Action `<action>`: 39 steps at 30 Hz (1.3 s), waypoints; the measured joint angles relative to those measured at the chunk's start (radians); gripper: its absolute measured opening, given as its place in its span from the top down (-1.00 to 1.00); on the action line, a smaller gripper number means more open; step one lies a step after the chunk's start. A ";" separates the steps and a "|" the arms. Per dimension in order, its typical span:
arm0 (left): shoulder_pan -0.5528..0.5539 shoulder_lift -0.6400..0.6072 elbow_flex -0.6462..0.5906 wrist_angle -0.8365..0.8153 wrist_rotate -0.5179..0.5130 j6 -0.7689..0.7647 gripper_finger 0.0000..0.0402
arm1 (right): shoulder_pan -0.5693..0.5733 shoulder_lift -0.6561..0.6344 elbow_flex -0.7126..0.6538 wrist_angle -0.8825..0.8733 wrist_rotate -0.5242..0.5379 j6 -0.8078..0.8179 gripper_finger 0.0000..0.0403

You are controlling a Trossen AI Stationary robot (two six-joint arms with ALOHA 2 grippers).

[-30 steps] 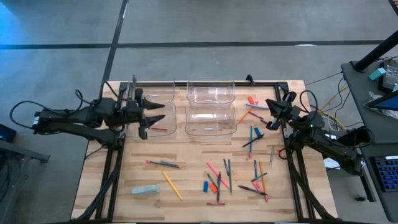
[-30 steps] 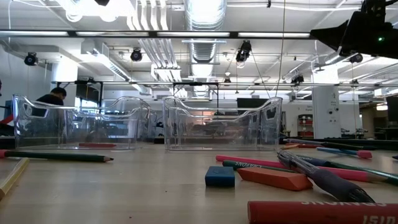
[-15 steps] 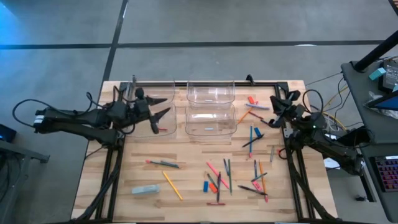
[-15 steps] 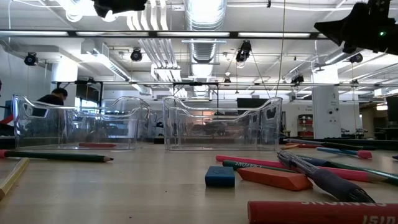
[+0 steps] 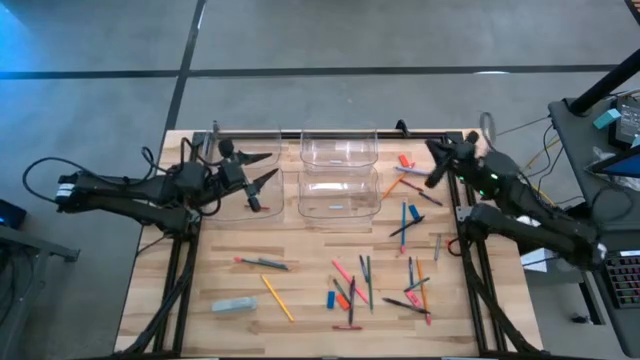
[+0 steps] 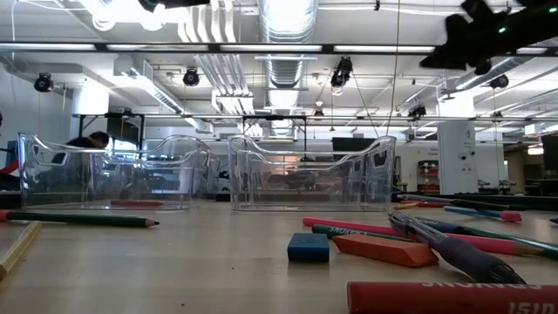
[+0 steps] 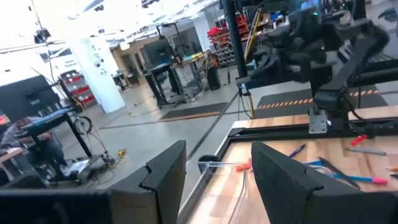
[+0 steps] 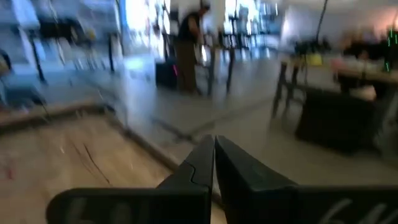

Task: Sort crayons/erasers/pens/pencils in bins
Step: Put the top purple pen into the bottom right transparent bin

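Observation:
Four clear bins stand at the far middle: two on the left (image 5: 245,170) and two on the right (image 5: 340,170). A red stick (image 5: 258,207) lies in the near left bin. Pens, pencils, crayons and erasers lie scattered on the table's right half (image 5: 405,215) and near middle (image 5: 350,285). A blue eraser (image 6: 308,247) and red crayons (image 6: 384,250) lie close in the low view. My left gripper (image 5: 262,170) hangs open over the left bins with nothing between its fingers (image 7: 165,180). My right gripper (image 5: 432,178) is shut and empty, raised above the far right sticks.
A pale blue block (image 5: 233,305) and a yellow pencil (image 5: 277,297) lie near the front left. A black rail (image 5: 440,136) runs along the table's far edge. The wood between the bins and the near sticks is bare (image 5: 300,240). A person (image 8: 189,43) stands in the room beyond.
My right gripper has shifted a little near the far right sticks and tipped up to point about level, staying shut. My left gripper has rolled about its own axis and shifted a little toward the bins, staying open.

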 joint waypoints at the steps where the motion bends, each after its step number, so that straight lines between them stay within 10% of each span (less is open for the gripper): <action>1: 0.000 0.005 0.000 0.008 0.000 0.009 0.17 | 0.000 0.050 0.021 -0.011 0.012 0.002 0.95; 15: -0.003 0.005 -0.005 -0.044 -0.005 -0.043 0.17 | -0.071 0.536 0.442 -0.563 0.093 0.030 0.95; 21: -0.003 0.000 -0.014 -0.050 -0.005 -0.055 0.17 | -0.120 0.621 0.608 -0.739 -0.039 -0.042 0.82; 26: -0.003 0.000 -0.017 -0.049 -0.005 -0.068 0.17 | -0.156 0.655 0.619 -0.777 -0.199 -0.058 0.46; 39: -0.003 0.018 -0.021 -0.065 -0.004 -0.075 0.17 | -0.171 0.674 0.482 -0.739 -0.113 -0.100 -0.01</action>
